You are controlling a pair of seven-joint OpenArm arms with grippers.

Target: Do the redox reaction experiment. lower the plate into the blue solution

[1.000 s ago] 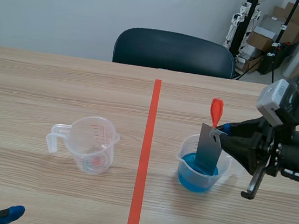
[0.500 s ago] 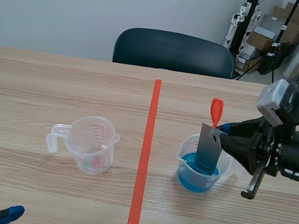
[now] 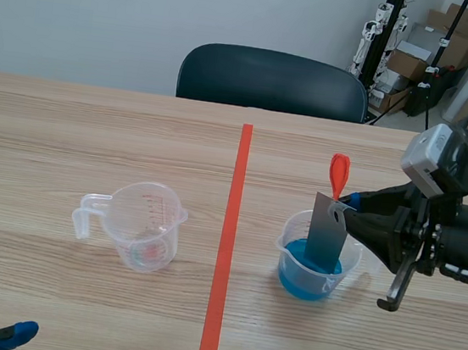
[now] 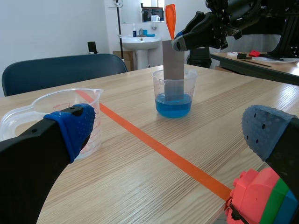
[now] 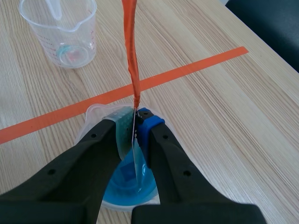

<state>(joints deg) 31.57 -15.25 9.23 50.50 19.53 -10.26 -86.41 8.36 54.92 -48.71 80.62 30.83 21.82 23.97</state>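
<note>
A grey metal plate (image 3: 328,233) with an orange-red tag (image 3: 337,175) on top stands upright in a clear beaker of blue solution (image 3: 316,257), its lower end in the liquid. My right gripper (image 3: 347,205) is shut on the plate's upper edge, coming in from the right. In the right wrist view the plate (image 5: 136,154) is seen edge-on between the fingers, with the orange tag (image 5: 130,44) rising ahead and the blue solution (image 5: 126,182) below. My left gripper (image 3: 9,334) is open, low at the near left, far from the beaker (image 4: 174,93).
An empty clear measuring cup (image 3: 136,224) stands left of the orange tape line (image 3: 226,242). A dark chair (image 3: 273,81) sits behind the table. A pink, green and blue object shows at the lower right of the left wrist view.
</note>
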